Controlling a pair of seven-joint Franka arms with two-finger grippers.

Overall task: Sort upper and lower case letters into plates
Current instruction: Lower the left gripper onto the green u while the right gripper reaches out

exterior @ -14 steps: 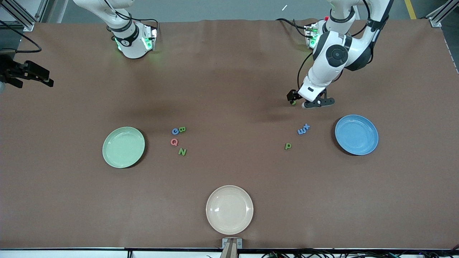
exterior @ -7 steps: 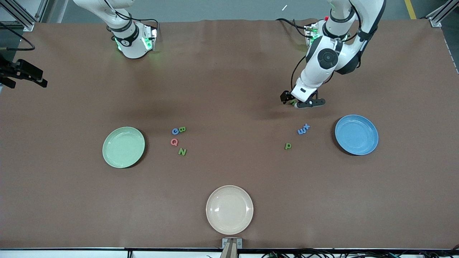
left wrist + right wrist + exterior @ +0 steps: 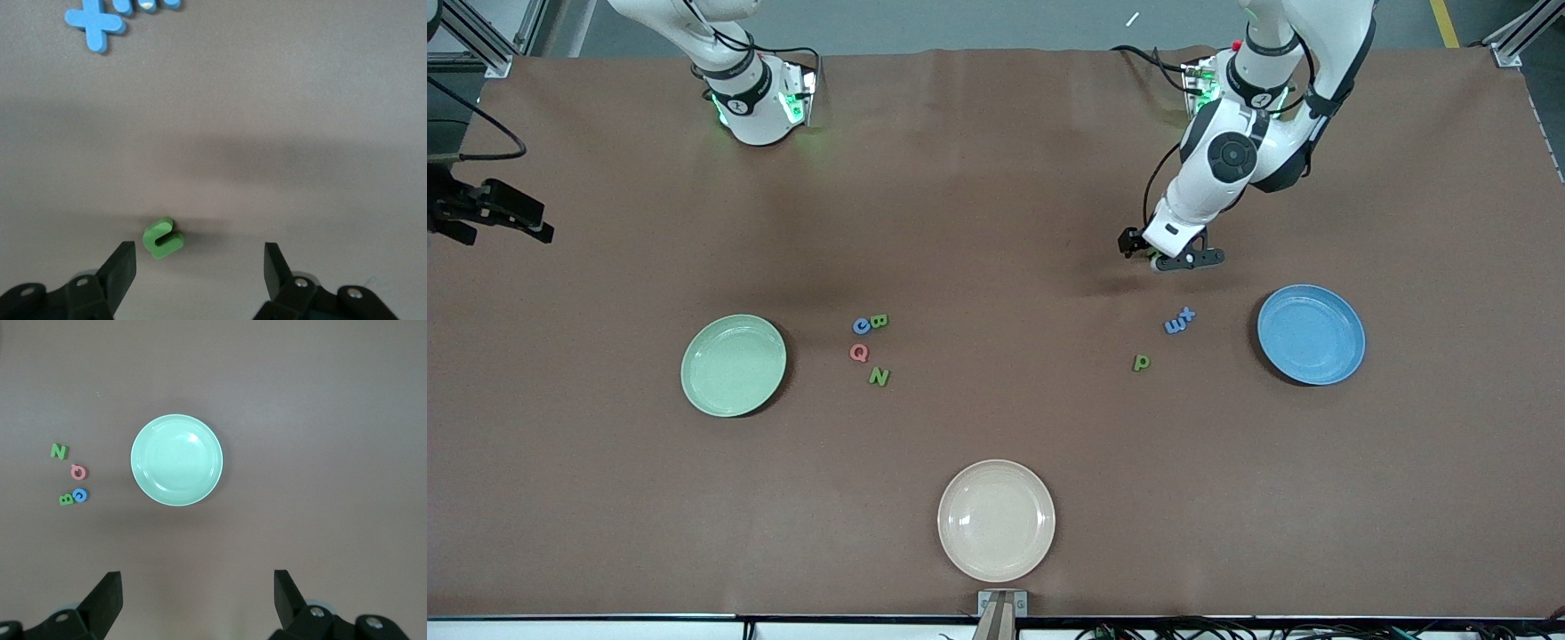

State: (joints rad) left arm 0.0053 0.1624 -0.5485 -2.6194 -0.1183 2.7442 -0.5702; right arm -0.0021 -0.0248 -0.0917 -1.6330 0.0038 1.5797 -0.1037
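Observation:
The green n (image 3: pixel 162 238) lies on the brown table between the fingers of my open left gripper (image 3: pixel 200 263), close to one finger and not touching it. In the front view that gripper (image 3: pixel 1158 256) is low over the n, which is almost hidden beneath it. Blue x (image 3: pixel 1186 315), blue m (image 3: pixel 1175 326) and green p (image 3: pixel 1141 362) lie beside the bright blue plate (image 3: pixel 1311 334). Blue C (image 3: pixel 861 326), green B (image 3: pixel 879 321), red Q (image 3: pixel 859 353) and green N (image 3: pixel 879 377) lie beside the pale green plate (image 3: pixel 734 365). Both plates are empty. My right gripper (image 3: pixel 197 587) waits open, high over the table at the right arm's end.
A cream-beige plate (image 3: pixel 996 520) sits empty near the table's front edge, midway along it. The two arm bases (image 3: pixel 760 98) stand along the table's back edge, with cables beside the left arm's base.
My left gripper has shifted a little toward the right arm's end and settled around the green n, its jaws narrowing slightly. The right gripper has drifted a little.

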